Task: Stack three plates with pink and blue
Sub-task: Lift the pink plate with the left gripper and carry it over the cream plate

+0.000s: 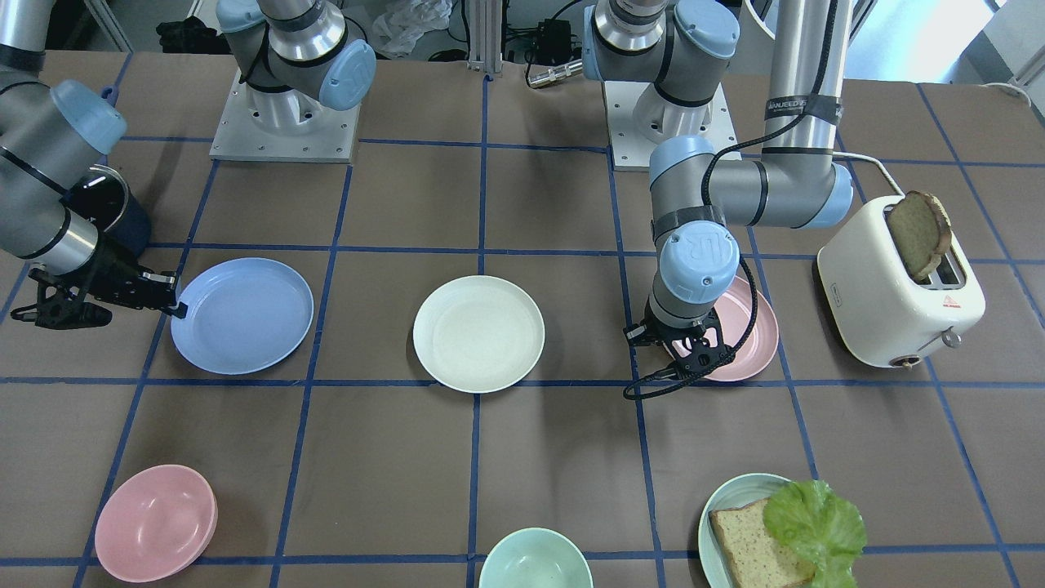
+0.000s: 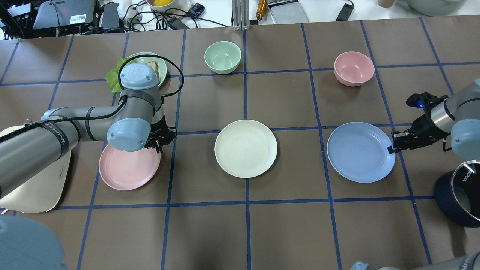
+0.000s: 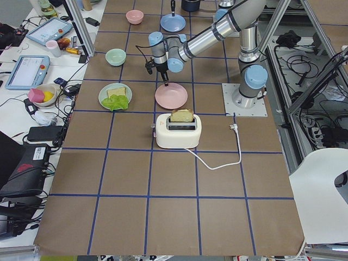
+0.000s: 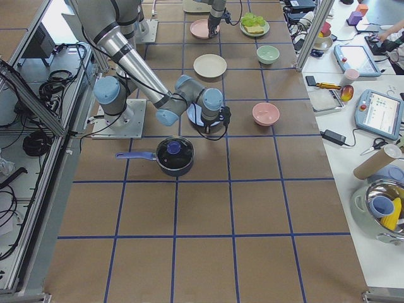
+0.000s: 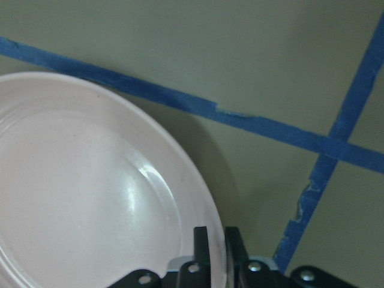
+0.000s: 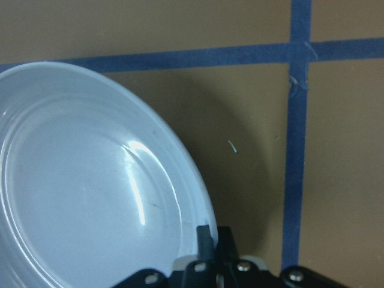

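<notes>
You've got the left gripper (image 5: 216, 237) pinching the pink plate (image 5: 90, 198), the right gripper (image 6: 215, 234) pinching the blue plate (image 6: 78, 180), cream plate (image 2: 245, 148) bare between both finger pairs, nothing stacked yet

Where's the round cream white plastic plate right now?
Overhead view: the cream white plate lies centrally, between the pastel pink plate on the left and the periwinkle blue plate on the right, touching neither.

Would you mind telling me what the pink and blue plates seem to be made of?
The pink plate looks like matte plastic: uniform pastel colour, thin moulded rim, only a soft highlight. The blue plate looks the same, with faint concentric rings; the exact plastic is unclear.
</notes>
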Action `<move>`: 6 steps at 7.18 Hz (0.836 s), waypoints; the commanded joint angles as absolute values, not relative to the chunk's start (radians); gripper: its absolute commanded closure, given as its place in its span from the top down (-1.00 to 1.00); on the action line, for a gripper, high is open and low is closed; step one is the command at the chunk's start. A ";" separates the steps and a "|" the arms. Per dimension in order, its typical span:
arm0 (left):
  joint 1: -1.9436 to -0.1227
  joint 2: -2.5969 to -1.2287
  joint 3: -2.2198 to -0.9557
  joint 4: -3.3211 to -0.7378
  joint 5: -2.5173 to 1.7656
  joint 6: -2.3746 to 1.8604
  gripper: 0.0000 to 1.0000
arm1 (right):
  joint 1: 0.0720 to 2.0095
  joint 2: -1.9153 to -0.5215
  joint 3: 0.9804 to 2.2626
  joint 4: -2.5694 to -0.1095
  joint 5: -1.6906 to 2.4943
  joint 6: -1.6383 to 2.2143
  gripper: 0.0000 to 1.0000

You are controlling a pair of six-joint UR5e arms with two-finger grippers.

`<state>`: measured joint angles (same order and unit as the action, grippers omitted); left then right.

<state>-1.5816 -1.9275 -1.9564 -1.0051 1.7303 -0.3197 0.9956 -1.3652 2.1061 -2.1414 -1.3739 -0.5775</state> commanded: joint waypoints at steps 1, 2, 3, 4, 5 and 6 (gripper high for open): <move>-1.589 -1.928 -1.951 -1.012 1.749 -0.319 -1.00 | 0.996 -1.373 2.022 -2.032 -1.371 -0.584 -1.00; -1.604 -1.916 -1.935 -1.043 1.761 -0.319 -1.00 | 0.996 -1.371 1.996 -1.990 -1.371 -0.584 -1.00; -1.624 -1.901 -1.887 -1.124 1.785 -0.321 -1.00 | 0.996 -1.374 1.994 -1.991 -1.370 -0.584 -1.00; -1.691 -1.913 -1.787 -1.235 1.843 -0.345 -1.00 | 0.996 -1.373 1.990 -1.991 -1.370 -0.584 -1.00; -1.747 -1.933 -1.667 -1.349 1.848 -0.388 -1.00 | 0.996 -1.374 1.988 -1.993 -1.371 -0.583 -1.00; -1.775 -1.951 -1.561 -1.455 1.848 -0.403 -1.00 | 0.997 -1.373 1.988 -1.993 -1.370 -0.580 -1.00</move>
<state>-1.7274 -1.9302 -1.6926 -1.3226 1.8392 -0.3750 0.9957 -1.3736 1.9896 -1.9929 -1.3706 -0.5827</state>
